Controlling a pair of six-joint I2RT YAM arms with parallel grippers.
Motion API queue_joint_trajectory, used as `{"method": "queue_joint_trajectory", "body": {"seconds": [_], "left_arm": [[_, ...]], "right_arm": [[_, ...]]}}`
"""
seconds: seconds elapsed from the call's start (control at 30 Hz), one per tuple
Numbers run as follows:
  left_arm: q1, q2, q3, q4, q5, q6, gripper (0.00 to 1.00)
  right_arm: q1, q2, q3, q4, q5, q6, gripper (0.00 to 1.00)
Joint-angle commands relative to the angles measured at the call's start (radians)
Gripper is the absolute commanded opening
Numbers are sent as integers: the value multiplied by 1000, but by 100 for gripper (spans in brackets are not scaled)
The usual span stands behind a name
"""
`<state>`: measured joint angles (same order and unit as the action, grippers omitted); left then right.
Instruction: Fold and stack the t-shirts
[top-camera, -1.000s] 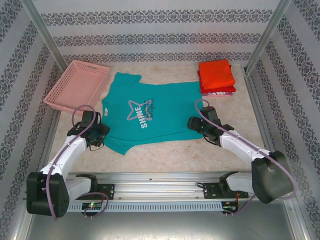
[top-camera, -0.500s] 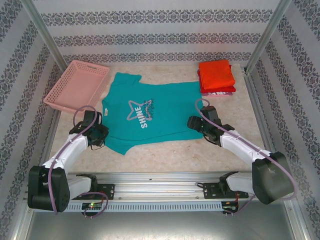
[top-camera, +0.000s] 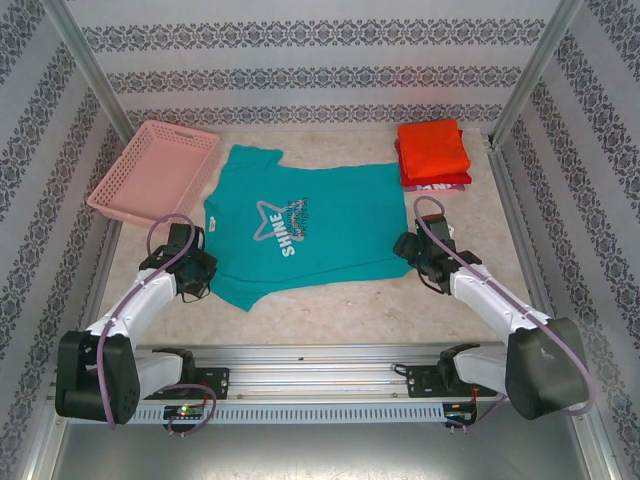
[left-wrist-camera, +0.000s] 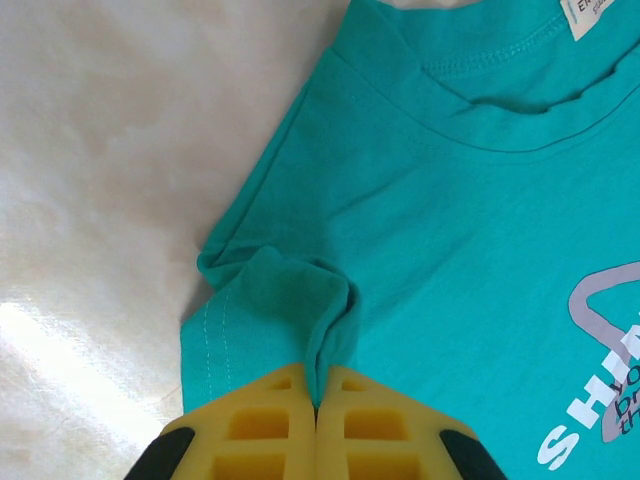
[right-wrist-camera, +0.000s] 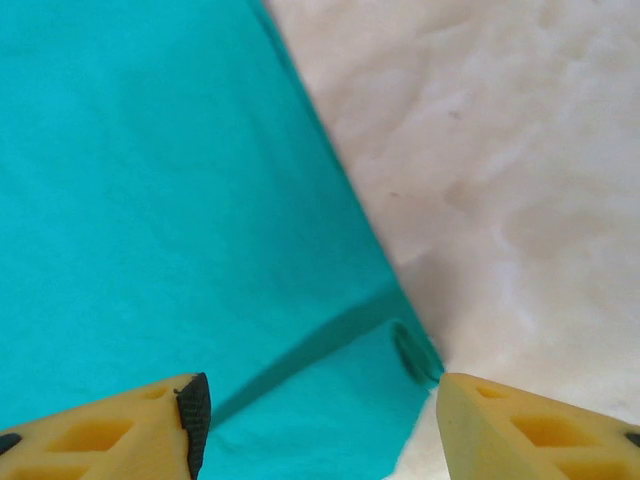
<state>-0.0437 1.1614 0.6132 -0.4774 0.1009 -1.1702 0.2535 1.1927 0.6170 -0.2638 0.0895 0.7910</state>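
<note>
The teal tee (top-camera: 300, 230) lies spread flat and print-side up on the surface (top-camera: 350, 315). Its collar (left-wrist-camera: 500, 110) points toward the left arm's side and its hem toward the right arm's side. A pale star with the word "SHINE" (top-camera: 280, 228) sits on the chest, and a small white label (left-wrist-camera: 590, 15) shows inside the neck.

The left fingers (top-camera: 200, 270) are at the tee's near sleeve (left-wrist-camera: 270, 290), just down from the collar. They are pressed fully together on a pinched-up ridge of teal cloth. In the left wrist view the cloth rises into a narrow fold that runs straight into the seam between the two yellow pads.

The right fingers (top-camera: 402, 244) are at the tee's near hem corner (right-wrist-camera: 395, 385) and stand well apart, holding nothing. In the right wrist view one yellow tip sits over teal cloth and the other over bare surface, with the corner between them. A slim strip of the edge there is turned over.

A stack (top-camera: 432, 152) of folded tees lies just past the tee's far hem corner. An orange-red one is on top, with red and white-pink edges showing beneath it. A pink basket (top-camera: 155, 170) sits just beside the tee's far sleeve, on the collar side.
</note>
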Motion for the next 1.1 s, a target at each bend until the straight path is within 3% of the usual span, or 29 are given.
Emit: {"method": "queue_joint_trajectory", "body": {"seconds": [0.0, 0.37, 0.53, 0.6, 0.73, 0.83, 1.07], "left_arm": [[11, 8, -9, 29, -10, 8, 0], [11, 13, -11, 47, -6, 13, 0], [11, 16, -3, 50, 1, 12, 0], [11, 15, 3, 51, -3, 12, 0], [11, 37, 35, 70, -18, 14, 0], [11, 88, 79, 86, -26, 27, 0], [11, 194, 153, 122, -9, 42, 0]], "right_arm": [[-5, 24, -16, -52, 9, 44, 58], [-24, 158, -1, 56, -131, -8, 36], [-24, 261, 85, 55, -169, -42, 10], [-22, 278, 113, 54, -171, -40, 4], [-21, 317, 172, 43, -159, -42, 5], [-21, 343, 206, 55, -164, -47, 23], [-25, 250, 140, 137, -157, -40, 44]]}}
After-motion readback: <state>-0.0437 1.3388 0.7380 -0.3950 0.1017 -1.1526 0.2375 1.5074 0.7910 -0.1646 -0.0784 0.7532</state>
